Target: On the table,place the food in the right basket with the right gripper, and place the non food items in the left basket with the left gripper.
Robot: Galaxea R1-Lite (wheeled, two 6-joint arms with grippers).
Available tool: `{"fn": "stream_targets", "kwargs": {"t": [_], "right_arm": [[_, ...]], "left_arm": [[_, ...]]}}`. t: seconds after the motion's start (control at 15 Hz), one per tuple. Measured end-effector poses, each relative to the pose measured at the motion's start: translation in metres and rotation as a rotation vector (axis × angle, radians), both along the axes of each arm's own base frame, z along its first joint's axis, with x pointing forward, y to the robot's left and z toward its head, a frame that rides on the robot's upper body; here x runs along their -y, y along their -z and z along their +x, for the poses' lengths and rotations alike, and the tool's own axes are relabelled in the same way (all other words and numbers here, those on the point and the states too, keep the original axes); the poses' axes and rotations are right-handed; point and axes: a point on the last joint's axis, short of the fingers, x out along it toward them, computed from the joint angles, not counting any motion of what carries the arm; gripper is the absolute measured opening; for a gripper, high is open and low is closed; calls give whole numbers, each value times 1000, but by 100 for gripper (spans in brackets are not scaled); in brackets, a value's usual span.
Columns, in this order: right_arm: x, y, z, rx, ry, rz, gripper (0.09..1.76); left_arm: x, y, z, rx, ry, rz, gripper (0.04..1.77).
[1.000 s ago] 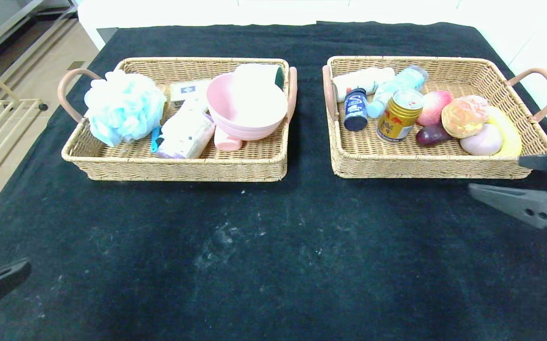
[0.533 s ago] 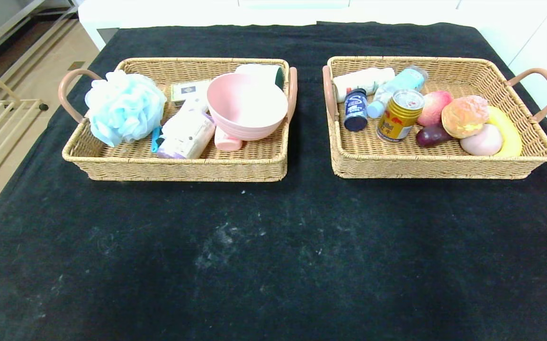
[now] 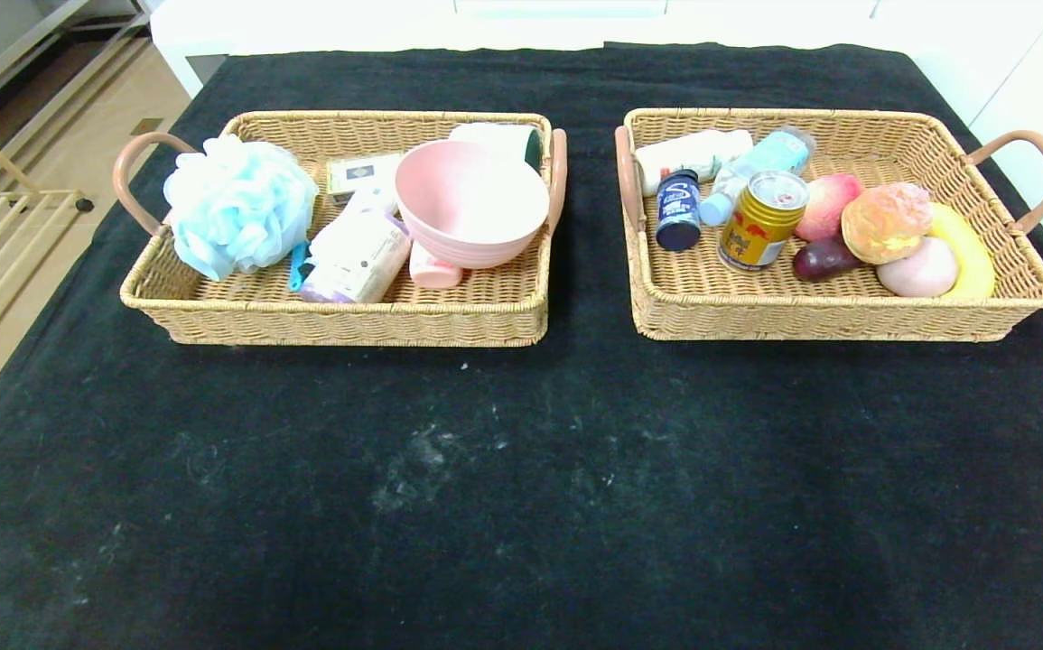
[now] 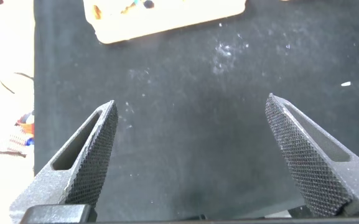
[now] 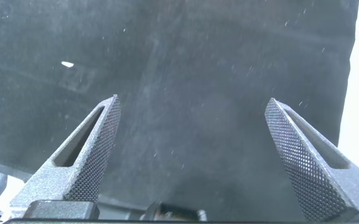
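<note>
Above bare black tabletop [image 4: 185, 143], left end effector [image 4: 188, 155] and right end effector [image 5: 191, 155] hang spread and empty. Beyond them, food [image 3: 763, 221] fills the right basket [image 3: 837, 316], non food items [image 3: 471, 203] the left basket [image 3: 340, 320]: sorting appears complete.

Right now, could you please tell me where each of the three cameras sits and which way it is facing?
Head view: high on the robot, looking forward and down at the table with the left basket and right basket; neither arm shows.
Left wrist view: behind the open left gripper, looking down at the black cloth and a basket edge.
Right wrist view: behind the open right gripper, facing bare cloth.
All three share the black cloth.
</note>
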Motion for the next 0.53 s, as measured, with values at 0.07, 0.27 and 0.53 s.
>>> {"fn": "stream_targets", "kwargs": {"t": [0.07,0.27,0.53], "right_arm": [[-1,9,-2,-4,7,11,170],[-2,34,-8,4,16,38,170],[-3,59,0,148,-1,84,170]], "left_arm": [[1,4,-3,-1,0,0,172],[2,29,-6,-15,27,-1,172],[4,70,0,-24,49,-13,172]]}}
